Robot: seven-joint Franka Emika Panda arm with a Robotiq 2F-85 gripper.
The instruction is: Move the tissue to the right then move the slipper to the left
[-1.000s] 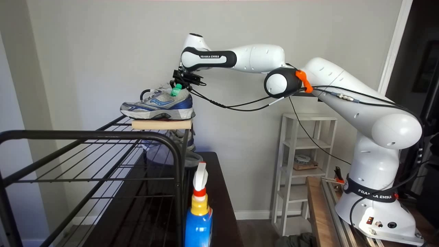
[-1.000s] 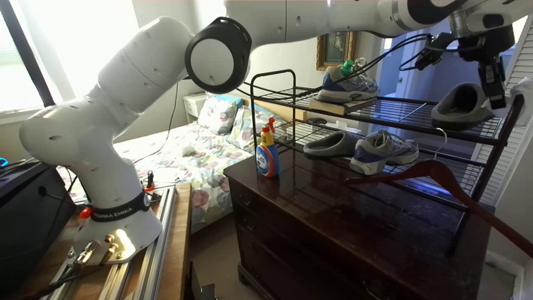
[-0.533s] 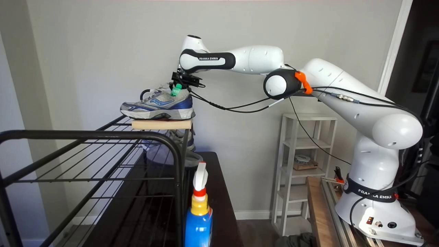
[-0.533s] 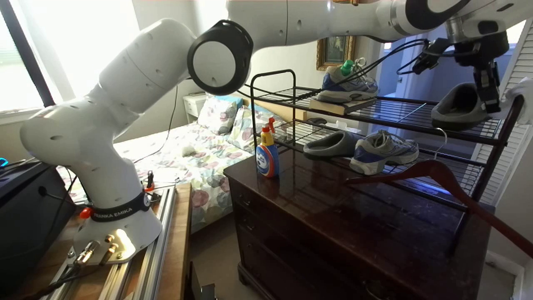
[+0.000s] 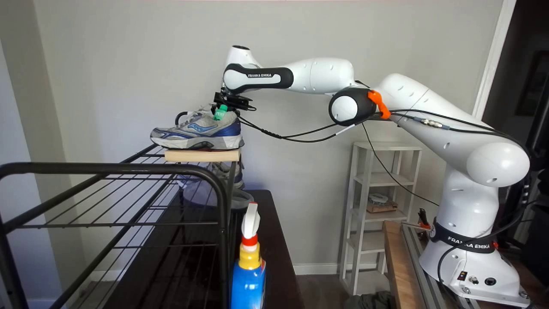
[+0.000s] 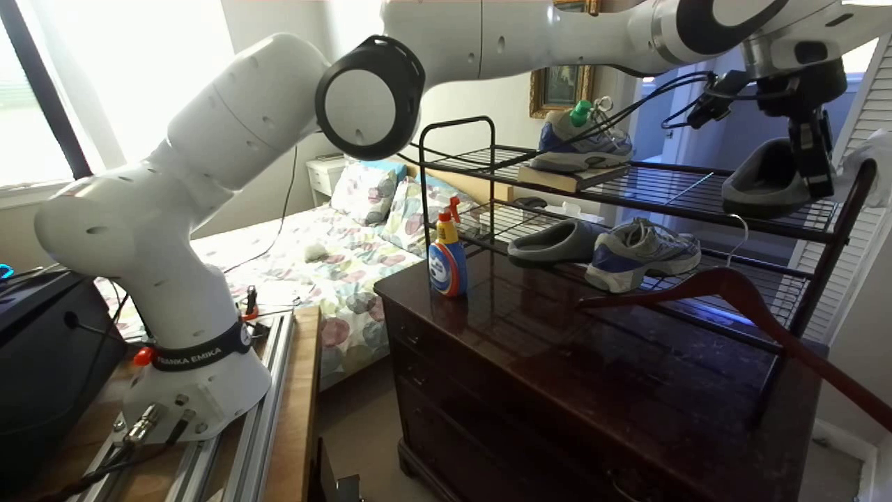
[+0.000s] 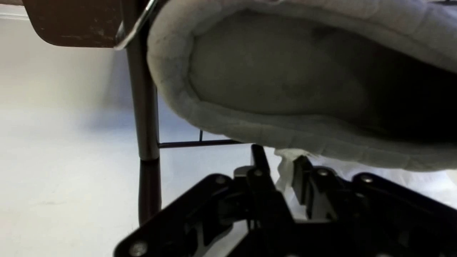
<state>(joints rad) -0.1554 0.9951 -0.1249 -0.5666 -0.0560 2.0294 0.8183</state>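
Note:
A grey slipper [image 6: 765, 180] sits on the top shelf near the rack's end; in the wrist view its rim and insole [image 7: 278, 67] fill the upper part. White crumpled tissue [image 6: 863, 159] hangs by the rack's end rail; in the wrist view some tissue [image 7: 285, 171] shows past the fingers, below the slipper's rim. My gripper [image 7: 280, 159] points down beside the slipper, its fingers parted, with tissue visible through the gap; I cannot tell whether they touch it. In an exterior view the gripper [image 6: 817, 188] overlaps the slipper's heel. A sneaker hides the fingers in an exterior view.
A sneaker [image 6: 582, 143] stands on a book [image 6: 571, 178] on the top shelf. Another slipper [image 6: 557, 242] and sneaker [image 6: 641, 254] are on the lower shelf. A spray bottle [image 6: 447, 261] and a wooden hanger [image 6: 725, 279] are by the rack [image 6: 491, 125]. The rack's end rail [image 6: 860, 192] is close to the gripper.
My gripper has moved down and slightly left in an exterior view, nearer the slipper's heel. The slipper and tissue show no clear movement.

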